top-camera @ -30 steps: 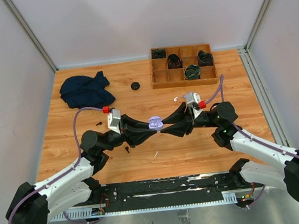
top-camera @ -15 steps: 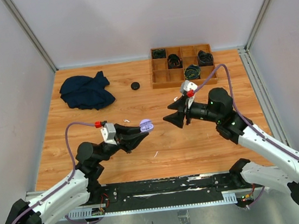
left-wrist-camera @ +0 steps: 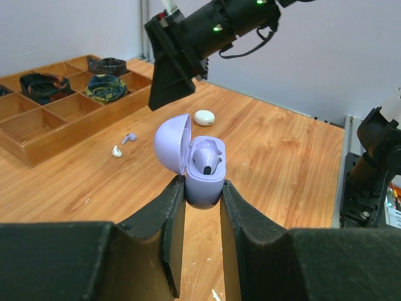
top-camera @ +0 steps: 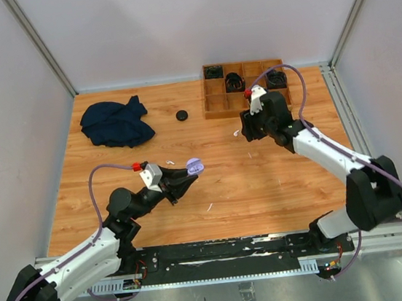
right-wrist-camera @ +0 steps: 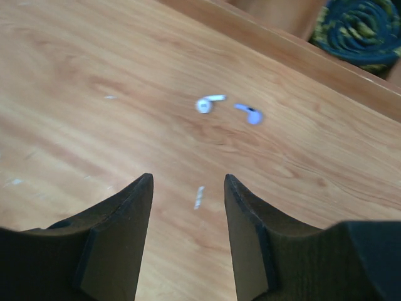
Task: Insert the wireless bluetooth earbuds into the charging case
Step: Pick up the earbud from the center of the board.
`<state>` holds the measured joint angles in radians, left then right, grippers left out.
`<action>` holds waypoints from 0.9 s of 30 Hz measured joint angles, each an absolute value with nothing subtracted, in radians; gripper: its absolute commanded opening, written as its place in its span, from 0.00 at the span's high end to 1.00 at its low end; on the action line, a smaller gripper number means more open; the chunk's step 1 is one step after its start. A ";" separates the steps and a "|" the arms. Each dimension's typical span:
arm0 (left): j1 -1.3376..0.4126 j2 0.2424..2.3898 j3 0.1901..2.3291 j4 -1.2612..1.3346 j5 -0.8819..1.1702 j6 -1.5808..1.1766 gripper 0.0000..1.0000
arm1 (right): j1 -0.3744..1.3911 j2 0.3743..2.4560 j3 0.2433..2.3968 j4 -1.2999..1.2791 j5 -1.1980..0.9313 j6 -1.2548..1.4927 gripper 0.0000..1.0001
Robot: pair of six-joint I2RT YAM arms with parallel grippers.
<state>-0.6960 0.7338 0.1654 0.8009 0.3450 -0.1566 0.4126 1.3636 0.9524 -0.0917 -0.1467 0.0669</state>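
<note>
My left gripper [left-wrist-camera: 202, 189] is shut on the base of a pale purple charging case [left-wrist-camera: 203, 182], held above the table with its lid open. One purple earbud [left-wrist-camera: 205, 162] sits in the case. From above, the case [top-camera: 195, 167] shows at the left gripper's [top-camera: 191, 172] tip. My right gripper [right-wrist-camera: 188, 182] is open and empty, hovering low over the wood. Just beyond its fingertips lie a white earbud [right-wrist-camera: 203, 105] and a purple earbud [right-wrist-camera: 251, 115], close together. The left wrist view shows the same white bud [left-wrist-camera: 116, 151] and purple bud [left-wrist-camera: 130, 137] on the table.
A wooden compartment tray [top-camera: 214, 106] with rolled-up dark cloths stands at the back right, just past the right gripper [top-camera: 247, 131]. A white oval case [left-wrist-camera: 204, 117] lies on the table. A dark blue cloth [top-camera: 115, 122] and a small black round case [top-camera: 181, 115] are at the back left.
The right gripper left the purple case, opened, and swung back right to the loose buds by the tray. The left gripper drew back slightly left, still holding the case.
</note>
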 measured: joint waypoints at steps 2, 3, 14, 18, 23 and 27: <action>-0.696 0.743 0.165 0.797 0.340 -0.151 1.00 | 0.389 1.444 0.995 -0.098 -0.091 0.077 0.51; -0.696 0.745 0.165 0.794 0.339 -0.149 1.00 | 0.381 1.477 1.013 -0.099 -0.069 0.081 0.51; -0.696 0.725 0.160 0.762 0.333 -0.130 1.00 | 0.363 1.853 1.253 -0.103 0.175 0.160 0.56; -0.696 0.724 0.157 0.759 0.333 -0.128 1.00 | 0.363 1.935 1.302 -0.109 0.229 0.187 0.56; -0.696 0.723 0.157 0.754 0.333 -0.127 1.00 | 0.363 1.983 1.345 -0.133 0.247 0.208 0.57; -0.696 0.723 0.157 0.753 0.333 -0.127 1.00 | 0.363 2.017 1.372 -0.141 0.236 0.226 0.57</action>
